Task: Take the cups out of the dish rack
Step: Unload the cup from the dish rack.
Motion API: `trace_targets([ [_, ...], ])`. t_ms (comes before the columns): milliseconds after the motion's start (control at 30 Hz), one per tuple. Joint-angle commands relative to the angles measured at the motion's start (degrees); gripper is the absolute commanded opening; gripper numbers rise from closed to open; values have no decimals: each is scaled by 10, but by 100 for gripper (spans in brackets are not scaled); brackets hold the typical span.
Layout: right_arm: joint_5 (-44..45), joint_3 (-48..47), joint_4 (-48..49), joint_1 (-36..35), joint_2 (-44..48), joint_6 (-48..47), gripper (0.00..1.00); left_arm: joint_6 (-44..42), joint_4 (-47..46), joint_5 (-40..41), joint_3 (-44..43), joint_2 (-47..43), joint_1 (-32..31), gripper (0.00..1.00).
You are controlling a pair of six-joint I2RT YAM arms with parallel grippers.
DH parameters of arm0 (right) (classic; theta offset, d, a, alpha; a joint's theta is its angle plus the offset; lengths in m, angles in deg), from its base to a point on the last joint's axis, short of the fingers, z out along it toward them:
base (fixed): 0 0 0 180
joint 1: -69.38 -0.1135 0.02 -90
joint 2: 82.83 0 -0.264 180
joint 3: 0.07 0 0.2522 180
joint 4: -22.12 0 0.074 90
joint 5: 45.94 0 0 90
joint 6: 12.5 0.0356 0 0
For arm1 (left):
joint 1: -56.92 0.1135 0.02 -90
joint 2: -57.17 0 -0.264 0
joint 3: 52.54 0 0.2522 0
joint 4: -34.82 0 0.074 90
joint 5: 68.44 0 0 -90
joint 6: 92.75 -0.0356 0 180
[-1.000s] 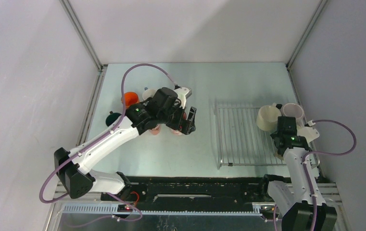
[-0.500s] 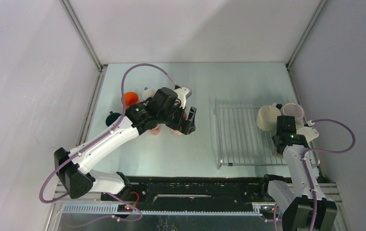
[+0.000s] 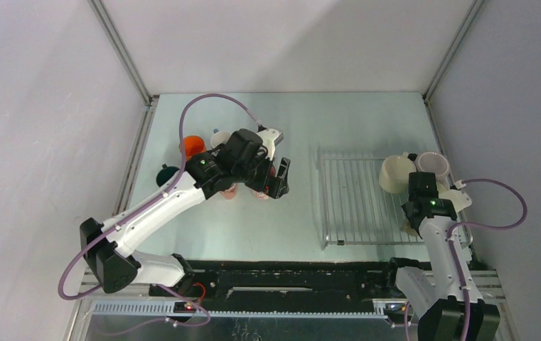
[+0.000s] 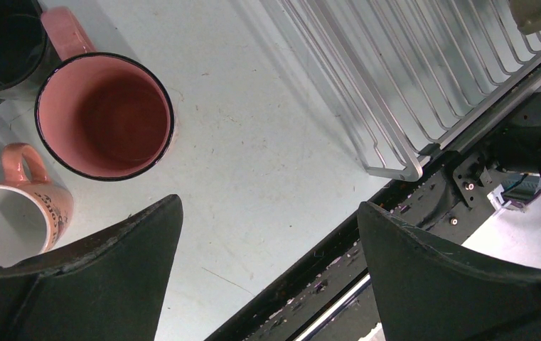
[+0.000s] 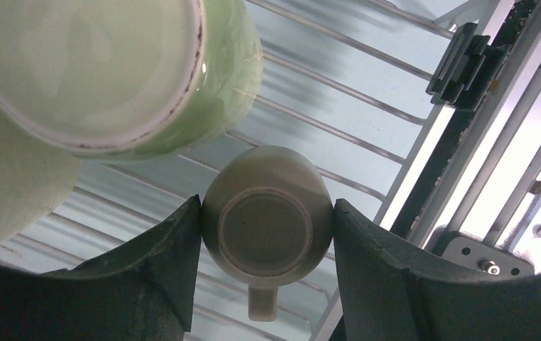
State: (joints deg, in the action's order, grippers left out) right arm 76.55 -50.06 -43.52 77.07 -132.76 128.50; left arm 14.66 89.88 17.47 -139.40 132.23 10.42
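The dish rack (image 3: pixel 363 202) lies right of centre. My right gripper (image 5: pixel 267 241) is shut on an upside-down beige mug (image 5: pixel 267 220) on the rack (image 5: pixel 338 128), one finger against each side, handle toward the camera. A pale green mug (image 5: pixel 111 71) is just beyond it. In the top view my right gripper (image 3: pixel 415 220) is at the rack's right end, near a pale mug (image 3: pixel 397 174) and a lilac mug (image 3: pixel 432 165). My left gripper (image 4: pixel 267 234) is open and empty above the table, beside a pink mug (image 4: pixel 104 117).
Unloaded mugs stand on the table at the left: an orange one (image 3: pixel 194 145), a dark teal one (image 3: pixel 167 174), a dark one (image 4: pixel 1 42) and a pink-and-white one (image 4: pixel 11 224). The black rail (image 3: pixel 288 273) runs along the near edge. Grey walls enclose three sides.
My right gripper has shifted slightly toward the near edge over the rack's right end. The left arm has not moved.
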Motion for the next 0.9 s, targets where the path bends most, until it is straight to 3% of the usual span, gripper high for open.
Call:
trace_targets([
  [0,15,-47,-36,-18,11,23,34,-8,-10,7,-25,-15,-5,100],
  [467,-29,-103,-82,-74,24,45,35,31,-61,-10,7,-35,-5,100],
  [867,-48,-174,-112,-223,-7,127,36,96,-180,-70,78,-58,-3,100],
])
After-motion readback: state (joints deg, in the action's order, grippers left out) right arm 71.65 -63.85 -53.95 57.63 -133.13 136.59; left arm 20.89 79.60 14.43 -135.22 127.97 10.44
